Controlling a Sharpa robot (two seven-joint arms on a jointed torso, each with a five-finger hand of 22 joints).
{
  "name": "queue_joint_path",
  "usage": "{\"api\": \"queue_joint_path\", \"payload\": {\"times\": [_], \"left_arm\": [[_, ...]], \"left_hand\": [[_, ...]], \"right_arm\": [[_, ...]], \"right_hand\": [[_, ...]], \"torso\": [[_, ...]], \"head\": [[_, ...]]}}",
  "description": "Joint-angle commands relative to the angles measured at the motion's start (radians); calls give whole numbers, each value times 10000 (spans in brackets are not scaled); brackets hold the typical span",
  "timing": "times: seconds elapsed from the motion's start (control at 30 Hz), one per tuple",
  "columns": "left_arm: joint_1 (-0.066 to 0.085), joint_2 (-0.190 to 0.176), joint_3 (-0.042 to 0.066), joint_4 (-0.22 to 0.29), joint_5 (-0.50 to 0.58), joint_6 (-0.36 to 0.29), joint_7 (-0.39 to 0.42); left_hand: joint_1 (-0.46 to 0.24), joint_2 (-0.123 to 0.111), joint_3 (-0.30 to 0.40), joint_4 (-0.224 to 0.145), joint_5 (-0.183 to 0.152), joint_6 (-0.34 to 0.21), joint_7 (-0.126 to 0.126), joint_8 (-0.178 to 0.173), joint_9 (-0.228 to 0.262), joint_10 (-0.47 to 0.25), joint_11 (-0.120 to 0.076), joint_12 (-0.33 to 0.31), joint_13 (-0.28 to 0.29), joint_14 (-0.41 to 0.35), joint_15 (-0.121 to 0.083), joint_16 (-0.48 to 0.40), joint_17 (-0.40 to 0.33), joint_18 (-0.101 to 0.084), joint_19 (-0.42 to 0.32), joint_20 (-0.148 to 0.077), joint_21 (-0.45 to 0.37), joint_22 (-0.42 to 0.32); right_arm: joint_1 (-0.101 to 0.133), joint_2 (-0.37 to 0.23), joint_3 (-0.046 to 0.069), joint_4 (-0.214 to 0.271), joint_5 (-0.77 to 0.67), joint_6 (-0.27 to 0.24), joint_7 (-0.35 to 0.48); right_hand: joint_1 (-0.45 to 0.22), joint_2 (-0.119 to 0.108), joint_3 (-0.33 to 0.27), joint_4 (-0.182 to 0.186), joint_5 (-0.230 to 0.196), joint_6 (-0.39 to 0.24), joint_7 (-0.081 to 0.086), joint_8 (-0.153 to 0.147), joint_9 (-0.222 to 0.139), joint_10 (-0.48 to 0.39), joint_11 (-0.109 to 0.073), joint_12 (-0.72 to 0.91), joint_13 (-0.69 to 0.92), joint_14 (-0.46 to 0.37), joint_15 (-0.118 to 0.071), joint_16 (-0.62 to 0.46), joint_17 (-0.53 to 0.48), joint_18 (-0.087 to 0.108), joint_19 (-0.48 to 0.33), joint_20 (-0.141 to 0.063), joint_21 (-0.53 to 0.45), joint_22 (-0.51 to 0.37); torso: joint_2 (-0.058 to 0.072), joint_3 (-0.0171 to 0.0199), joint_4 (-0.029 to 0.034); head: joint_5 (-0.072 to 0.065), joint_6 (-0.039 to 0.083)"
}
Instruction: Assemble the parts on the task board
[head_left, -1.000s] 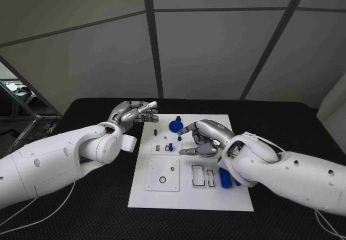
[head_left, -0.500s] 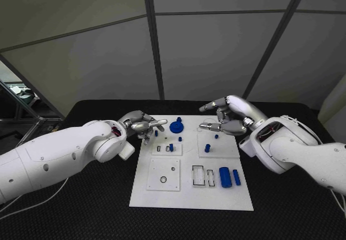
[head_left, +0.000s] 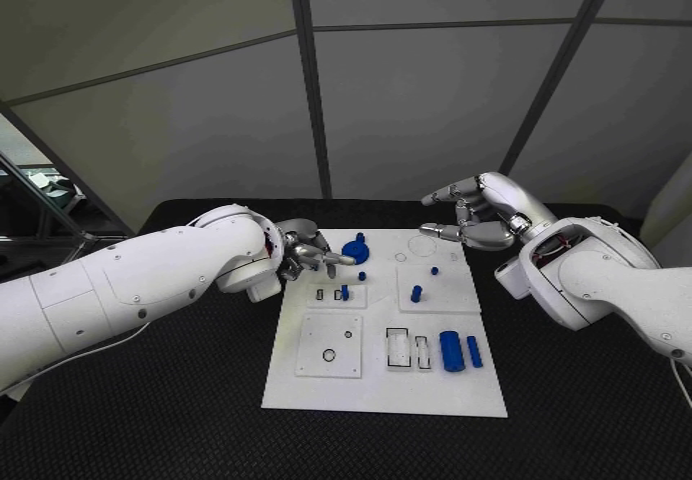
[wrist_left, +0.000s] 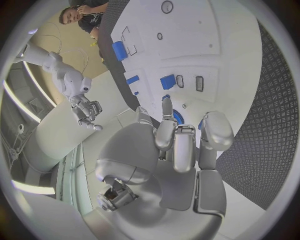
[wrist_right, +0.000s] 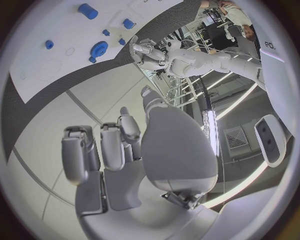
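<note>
The white task board (head_left: 378, 385) lies in the middle of the black table. A blue gear-like disc (head_left: 356, 243) stands at its far end, with small blue pegs (head_left: 415, 294) upright near it. Two blue cylinders (head_left: 451, 352) lie at the board's right side. My left hand (head_left: 310, 255) hovers at the board's far left edge, fingers stretched toward the disc (wrist_left: 180, 116) and holding nothing. My right hand (head_left: 473, 213) is raised above the board's far right corner, fingers apart and empty. In the right wrist view the disc (wrist_right: 98, 49) and a peg (wrist_right: 87, 10) lie far beyond the hand (wrist_right: 119, 145).
One raised white plate (head_left: 329, 347) with holes sits on the board's near half. Black table (head_left: 173, 400) surrounds the board on all sides. Grey wall panels stand behind the table's far edge.
My right hand has lifted off the board's middle and gone up and to the far right, leaving a peg standing. My left hand has come in toward the blue disc.
</note>
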Motion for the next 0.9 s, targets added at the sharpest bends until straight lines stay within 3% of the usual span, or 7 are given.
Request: {"api": "queue_joint_path", "payload": {"times": [0.03,0.1,0.27,0.47,0.9], "left_arm": [[123,222,-81,-133,-720,843,-1071],[190,369,-153,-215,-737,1040,-1275],[299,738,-289,-467,-763,1566,-1687],[381,1066,-451,-682,-776,1826,-1883],[425,1337,-520,-854,-869,2055,-2012]], "left_hand": [[130,25,16,99,-33,-161,15,-3,209,9,-57,618,1510,727,-53,-104,1291,6,68,8,46,58],[191,64,41,127,-26,-304,58,-72,337,-175,-20,321,1302,682,-29,-220,1148,10,53,26,49,56],[364,198,140,171,4,-630,178,-280,681,-632,88,-390,889,555,47,-589,723,-144,551,94,547,973],[424,283,201,184,46,-662,196,-328,864,-632,106,-399,972,635,63,-414,978,-235,841,116,833,1505],[426,293,209,226,84,-601,166,-313,1196,-448,85,-144,1284,730,51,-187,1283,-301,1033,116,1059,1918]], "right_arm": [[25,40,11,-79,289,69,21],[27,63,12,-127,292,87,-9],[30,104,13,-214,296,141,-78],[31,153,14,-285,290,194,-154],[31,238,14,-416,273,305,-261]], "right_hand": [[112,43,89,-9,54,80,7,21,6,-52,-31,-39,-13,434,-31,-73,-21,-20,749,5,-71,2169],[117,47,92,-12,56,84,6,21,6,-53,-32,-41,-16,432,-32,-78,-28,-17,744,4,-78,2162],[135,59,103,-25,71,98,2,18,5,-66,-36,-71,-42,423,-36,-107,-70,-9,725,0,-102,2132],[143,63,108,-31,77,102,1,16,4,-76,-37,-93,-61,418,-37,-122,-91,-3,710,-1,-120,2109],[148,71,113,-35,85,109,-1,14,3,-76,-40,-94,-63,416,-40,-129,-98,4,694,-4,-139,2085]], "torso": [[-1,0,-10],[1,-7,1],[-1,-10,2],[7,-11,-8],[7,-26,7]], "head": [[11,-36],[-2,-68],[15,-92],[46,-128],[46,-197]]}}
